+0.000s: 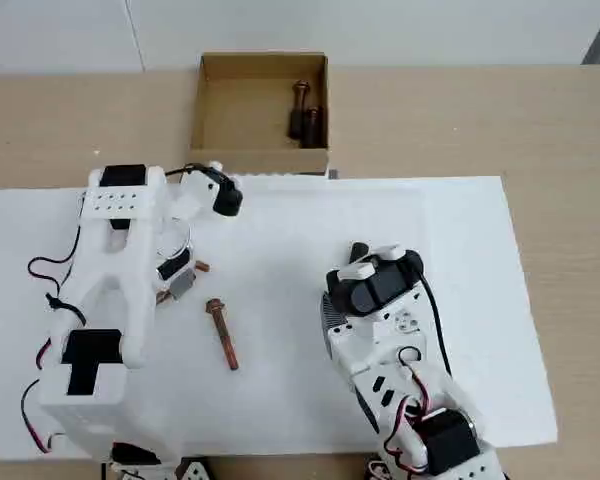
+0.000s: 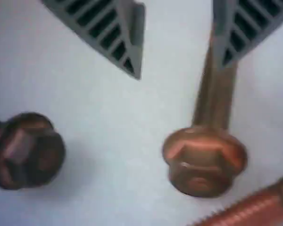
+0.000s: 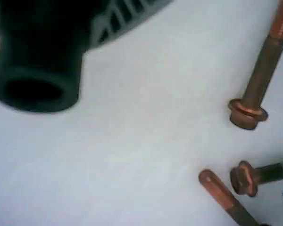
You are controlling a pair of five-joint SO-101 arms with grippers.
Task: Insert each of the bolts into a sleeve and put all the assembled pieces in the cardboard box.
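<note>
Looking down from above, you see three loose bolts on the white sheet (image 1: 440,260). The flat bolt (image 1: 221,334) lies near the middle, at about 5 o'clock from your left gripper (image 1: 178,272). The other two sit right by that gripper and are mostly hidden under it.

In the left wrist view, the left gripper's two gray fingers (image 2: 118,33) are spread apart and hold nothing. One fingertip is over the shaft of the second bolt (image 2: 203,160), but you cannot tell if it touches. The third bolt (image 2: 26,150) is just beside it and shows you its six-sided head end-on.

Your right gripper (image 1: 332,315) is at 3 o'clock from the flat bolt, well apart from it. It is squeezed on one black sleeve (image 3: 35,82). The sleeve's round hole faces the wrist camera.

The cardboard box (image 1: 242,115) stands on the wooden table (image 1: 560,130) at 12 o'clock, right at the far edge of the white sheet. Inside it, on its 3 o'clock side, lie what look like two dark put-together pieces (image 1: 305,110).
</note>
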